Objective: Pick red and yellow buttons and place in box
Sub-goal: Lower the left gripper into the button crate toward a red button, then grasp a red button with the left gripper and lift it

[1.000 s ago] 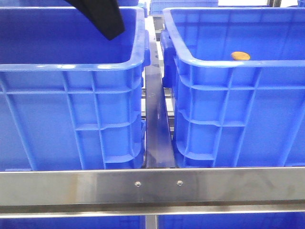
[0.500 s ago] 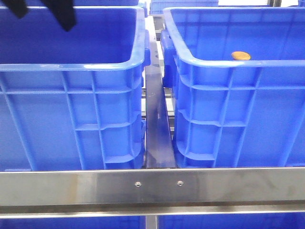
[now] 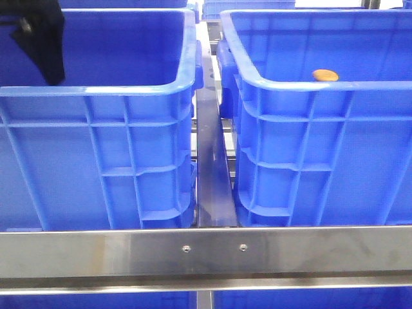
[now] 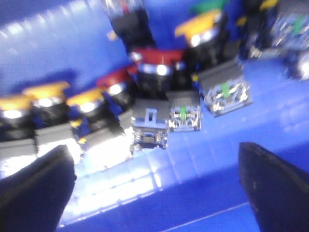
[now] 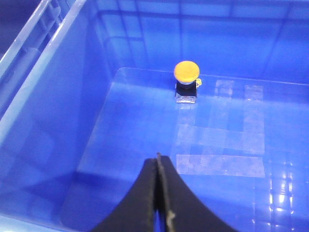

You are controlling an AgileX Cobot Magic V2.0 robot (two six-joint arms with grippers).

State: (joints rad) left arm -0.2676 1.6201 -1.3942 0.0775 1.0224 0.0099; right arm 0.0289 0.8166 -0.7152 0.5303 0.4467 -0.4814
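My left gripper (image 4: 154, 193) hangs inside the left crate (image 3: 96, 90) with its fingers spread wide and nothing between them; my right gripper (image 5: 158, 193) sits pressed together and empty over the right crate (image 3: 309, 84), the box I am filling.

One yellow button (image 5: 187, 71) already stands on the floor of that box, near its far wall — so I judge the task begun but far from done. I see no red button in there.

The left crate is the supply. Just beyond my open fingers lies a heap of push-buttons: yellow-capped ones (image 4: 43, 92), red-capped ones (image 4: 157, 55) beside them, another yellow cap (image 4: 198, 24) further back, and a green one (image 4: 207, 6) behind it, which is not mine to take. The wrist picture is blurred — I cannot count them.
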